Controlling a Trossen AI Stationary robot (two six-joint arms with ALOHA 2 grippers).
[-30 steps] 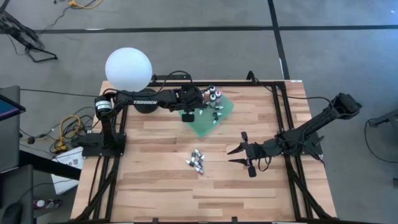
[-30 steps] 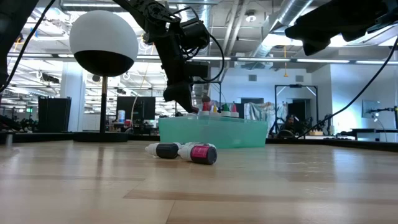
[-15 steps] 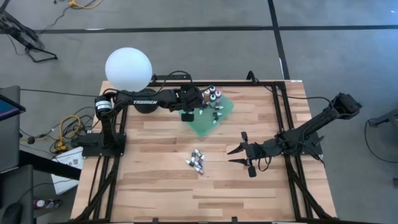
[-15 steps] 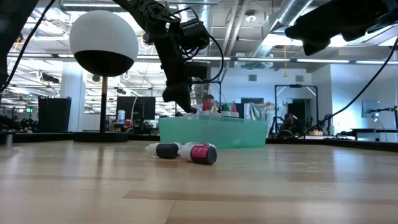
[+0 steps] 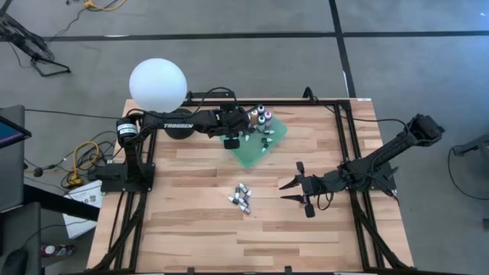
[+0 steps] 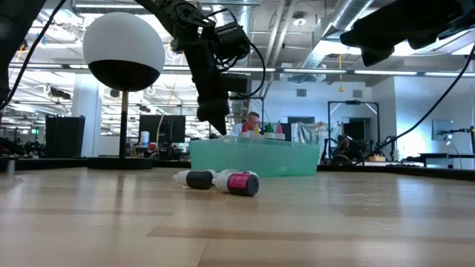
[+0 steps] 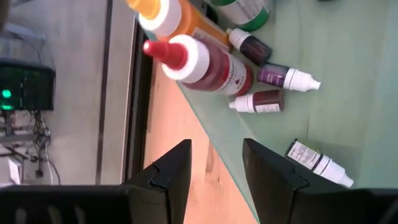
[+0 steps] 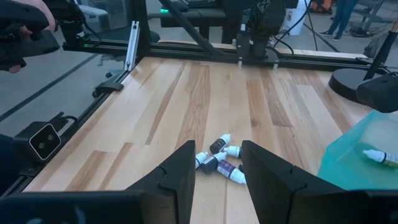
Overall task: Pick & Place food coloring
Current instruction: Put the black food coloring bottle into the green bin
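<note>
The green tray [image 5: 258, 145] is sitting at the far middle of the wooden table [image 5: 191, 229], and everything else is placed around it. The left gripper [image 5: 230, 141] is hovering over the tray's left edge with its fingers [image 7: 171, 171] standing apart and nothing between them. Several food coloring bottles [image 7: 208, 62] are resting inside the tray, some standing, some lying flat. A loose cluster of bottles [image 5: 241, 198] is lying on the table well in front of the tray. The right gripper [image 5: 293, 191] is waiting to the right of that cluster, its fingers [image 8: 180, 168] spread and empty. A white globe lamp [image 5: 158, 84] is standing left of the tray.
</note>
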